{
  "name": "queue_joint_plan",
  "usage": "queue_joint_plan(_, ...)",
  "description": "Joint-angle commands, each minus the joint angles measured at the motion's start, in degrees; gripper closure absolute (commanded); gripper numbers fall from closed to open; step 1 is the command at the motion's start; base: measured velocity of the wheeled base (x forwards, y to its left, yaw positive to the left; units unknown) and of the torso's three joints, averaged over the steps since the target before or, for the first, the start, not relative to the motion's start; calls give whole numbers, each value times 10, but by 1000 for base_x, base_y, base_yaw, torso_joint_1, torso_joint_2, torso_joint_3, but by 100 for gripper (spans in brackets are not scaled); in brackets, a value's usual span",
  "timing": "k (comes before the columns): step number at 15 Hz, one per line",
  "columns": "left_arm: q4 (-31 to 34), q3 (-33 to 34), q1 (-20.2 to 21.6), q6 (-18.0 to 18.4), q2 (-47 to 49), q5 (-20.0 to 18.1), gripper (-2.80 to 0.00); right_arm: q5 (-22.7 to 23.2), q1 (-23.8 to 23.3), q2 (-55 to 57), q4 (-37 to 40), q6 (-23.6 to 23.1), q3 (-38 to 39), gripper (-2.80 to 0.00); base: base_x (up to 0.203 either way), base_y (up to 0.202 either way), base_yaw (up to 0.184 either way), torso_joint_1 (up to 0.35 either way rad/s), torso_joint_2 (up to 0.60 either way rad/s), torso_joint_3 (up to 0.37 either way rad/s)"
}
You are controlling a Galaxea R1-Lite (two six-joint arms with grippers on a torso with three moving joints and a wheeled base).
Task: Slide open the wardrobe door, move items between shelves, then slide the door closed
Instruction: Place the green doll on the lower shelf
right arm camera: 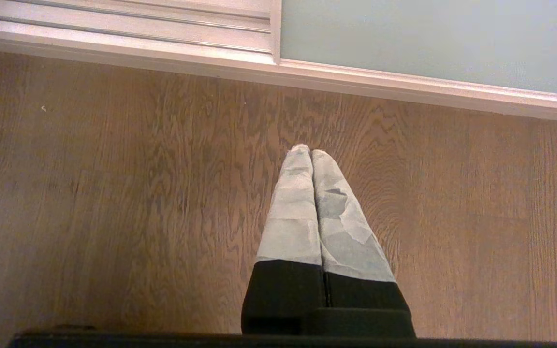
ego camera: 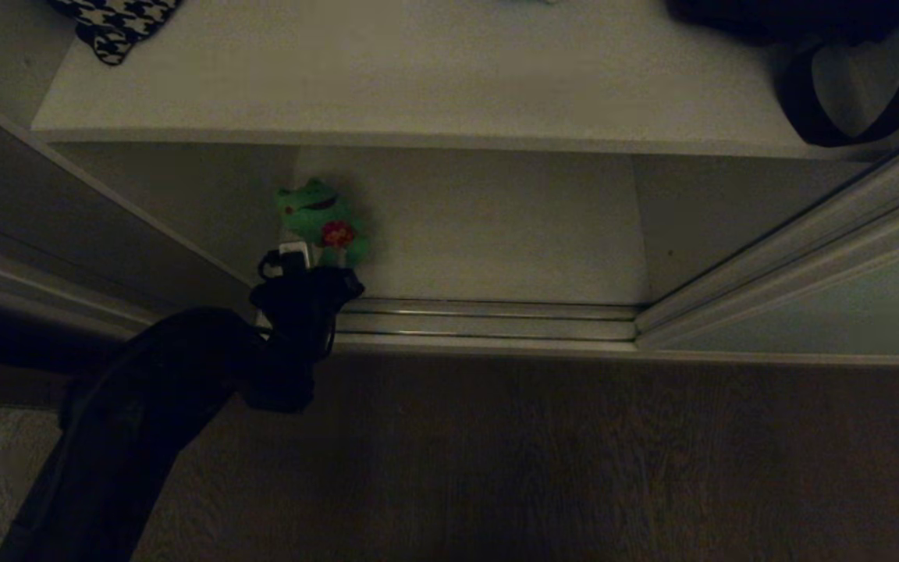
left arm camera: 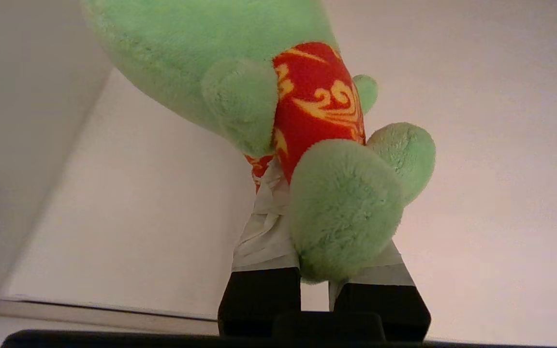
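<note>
**Head view: door open, green toy in hand**

I see the sliding wardrobe door (ego camera: 808,312) slid aside and my left claw (ego camera: 293,261) at the lower shelf (ego camera: 496,234), clamped on the green plush toy (ego camera: 321,222) (transfer underway; closing remains). Only the right wrist view shows the right claw (right arm camera: 311,152), pressed together, empty, above the floor (right arm camera: 114,193).

Our right gripper (right arm camera: 310,151) hangs over wooden floor (right arm camera: 114,203), taped fingers (right arm camera: 293,212) pressed together. We see metal door track (right arm camera: 124,29) and grey-green sliding wardrobe door (right arm camera: 428,38) beyond.
</note>
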Motion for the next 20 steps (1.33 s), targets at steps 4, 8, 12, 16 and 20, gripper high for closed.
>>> queue_joint_plan(4,23,-129,12,-5,106,7,0,0,0,0,0,0,0,0,0,0,0,0,0,0)
queue_joint_plan(8,48,-177,19,-12,121,20,0,0,0,0,0,0,0,0,0,0,0,0,0,0)
queue_joint_plan(12,58,-193,19,-13,124,20,0,0,0,0,0,0,0,0,0,0,0,0,0,0)
queue_joint_plan(16,68,-207,17,-15,118,30,-280,0,0,1,0,0,0,0,0,0,0,0,0,0)
queue_joint_plan(20,74,-207,9,-16,111,32,-280,0,0,2,0,0,0,0,0,0,0,0,0,0)
